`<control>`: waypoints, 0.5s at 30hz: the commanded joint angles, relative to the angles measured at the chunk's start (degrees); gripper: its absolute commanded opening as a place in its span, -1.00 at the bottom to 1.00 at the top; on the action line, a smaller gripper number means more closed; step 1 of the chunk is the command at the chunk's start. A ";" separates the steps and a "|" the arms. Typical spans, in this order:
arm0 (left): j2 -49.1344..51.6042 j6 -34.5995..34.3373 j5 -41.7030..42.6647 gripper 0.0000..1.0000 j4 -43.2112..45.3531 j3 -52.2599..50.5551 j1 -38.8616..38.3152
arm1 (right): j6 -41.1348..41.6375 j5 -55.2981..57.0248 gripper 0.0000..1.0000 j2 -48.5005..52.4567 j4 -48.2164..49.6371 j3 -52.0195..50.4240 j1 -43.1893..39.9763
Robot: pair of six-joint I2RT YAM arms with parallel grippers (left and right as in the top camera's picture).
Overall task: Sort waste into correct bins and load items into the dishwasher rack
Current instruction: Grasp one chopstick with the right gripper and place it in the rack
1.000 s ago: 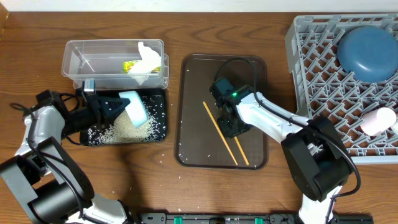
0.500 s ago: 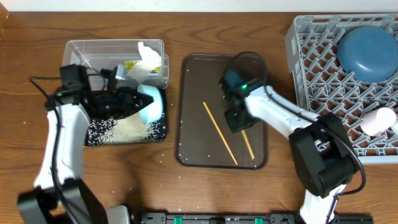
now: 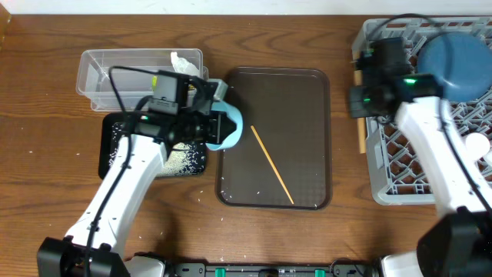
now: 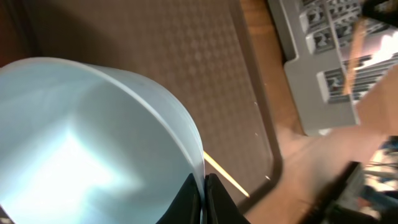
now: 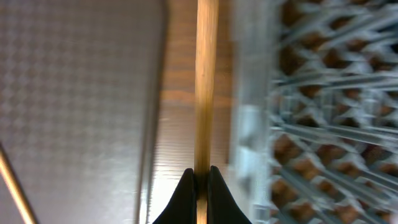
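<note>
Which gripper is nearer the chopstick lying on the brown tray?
Left. The left gripper, holding the light blue bowl, hangs at the left edge of the tray, beside the upper end of that chopstick. The right gripper holds the other chopstick beyond the tray, by the rack.

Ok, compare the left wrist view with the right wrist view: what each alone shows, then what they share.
Left wrist only: the small light blue bowl, its rim gripped by the left pincer. Right wrist only: the right pincer shut on a chopstick over the table strip between the brown serving tray and the grey dishwasher rack; the left wrist has only a blur there. Both: that tray, that rack, and the loose chopstick lying on the tray.
</note>
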 commanded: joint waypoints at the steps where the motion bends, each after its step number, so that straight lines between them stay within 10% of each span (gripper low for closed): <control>1: 1.01 -0.57 -5.70 -0.87 1.66 1.03 -2.08 | -4.50 -0.72 -0.98 -1.55 -1.11 0.81 -4.20; 15: 6.67 -3.37 -5.68 -0.87 2.01 0.96 -8.41 | -5.90 2.38 -0.98 6.40 -6.12 -0.28 -9.31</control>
